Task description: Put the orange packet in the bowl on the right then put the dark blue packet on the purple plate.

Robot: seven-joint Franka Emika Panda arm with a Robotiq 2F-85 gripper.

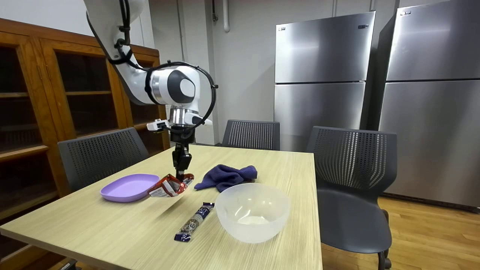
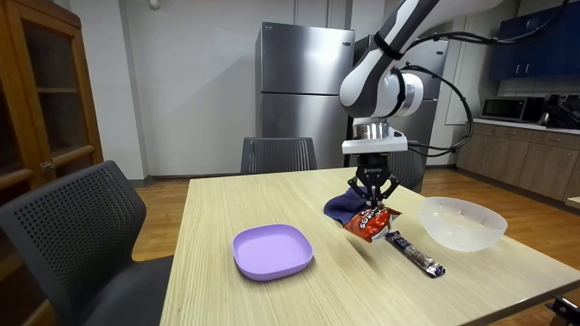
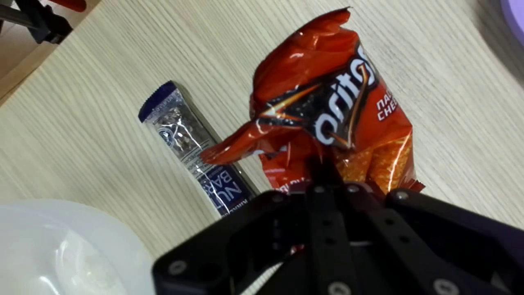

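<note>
- Done, I judge: only the grasp. My gripper is clamped on the orange packet, aloft, right of centre in an exterior view.
- Left: bowl drop, then dark blue packet to purple plate.
- Orange packet's lettering climbs toward the wrist view's upper right; crumpling obscures its long axis.

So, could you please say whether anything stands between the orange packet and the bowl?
Only the dark blue packet lies between, flat on the table. The end effector holds the orange packet higher, so it can probably pass over into the bowl if lifted high enough.
</note>
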